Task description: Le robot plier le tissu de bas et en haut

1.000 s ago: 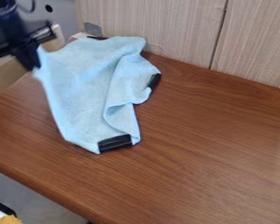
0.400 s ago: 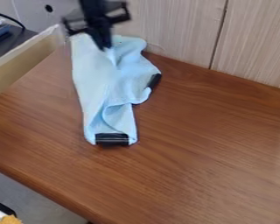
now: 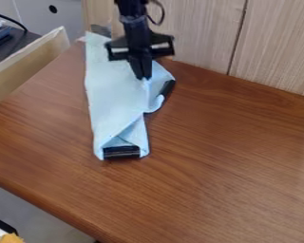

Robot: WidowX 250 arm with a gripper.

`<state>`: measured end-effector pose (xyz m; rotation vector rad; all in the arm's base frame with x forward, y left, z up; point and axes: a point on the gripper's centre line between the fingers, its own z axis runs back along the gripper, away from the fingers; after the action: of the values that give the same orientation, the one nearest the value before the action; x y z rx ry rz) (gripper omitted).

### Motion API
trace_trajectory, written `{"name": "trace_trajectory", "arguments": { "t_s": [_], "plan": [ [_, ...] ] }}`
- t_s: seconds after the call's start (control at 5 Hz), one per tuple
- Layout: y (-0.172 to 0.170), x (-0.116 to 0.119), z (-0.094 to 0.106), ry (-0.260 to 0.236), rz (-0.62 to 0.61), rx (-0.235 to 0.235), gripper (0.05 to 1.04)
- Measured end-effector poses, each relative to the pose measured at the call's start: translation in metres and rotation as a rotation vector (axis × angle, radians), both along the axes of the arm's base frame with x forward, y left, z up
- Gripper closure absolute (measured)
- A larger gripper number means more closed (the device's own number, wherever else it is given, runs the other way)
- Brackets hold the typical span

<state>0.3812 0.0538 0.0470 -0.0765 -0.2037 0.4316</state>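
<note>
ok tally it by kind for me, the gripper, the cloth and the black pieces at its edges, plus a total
gripper: 1
blue cloth: 1
black pieces in view at its edges: 2
total: 4

One light blue cloth (image 3: 107,95) is seen, and on it two black pieces (image 3: 121,152) are counted, one at its near end and one at its right side. One robot arm (image 3: 135,26) and one gripper (image 3: 144,77) are shown. One brown wooden table (image 3: 231,156) is seen, and one round dark hole (image 3: 53,9) and one orange-yellow item (image 3: 11,238) are also counted.
</note>
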Motion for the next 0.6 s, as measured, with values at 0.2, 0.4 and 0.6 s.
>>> {"name": "trace_trajectory", "arguments": {
  "t_s": [0.2,0.4,0.6],
  "plan": [
    [-0.0062,-0.0012,-0.0118,0.030,-0.035,0.006,0.852],
    [-0.0055,-0.0014,-0.0113,0.031,-0.037,0.011,0.591],
    [-0.0052,-0.0043,-0.0144,0.040,-0.052,0.017,0.292]
  ]
}}
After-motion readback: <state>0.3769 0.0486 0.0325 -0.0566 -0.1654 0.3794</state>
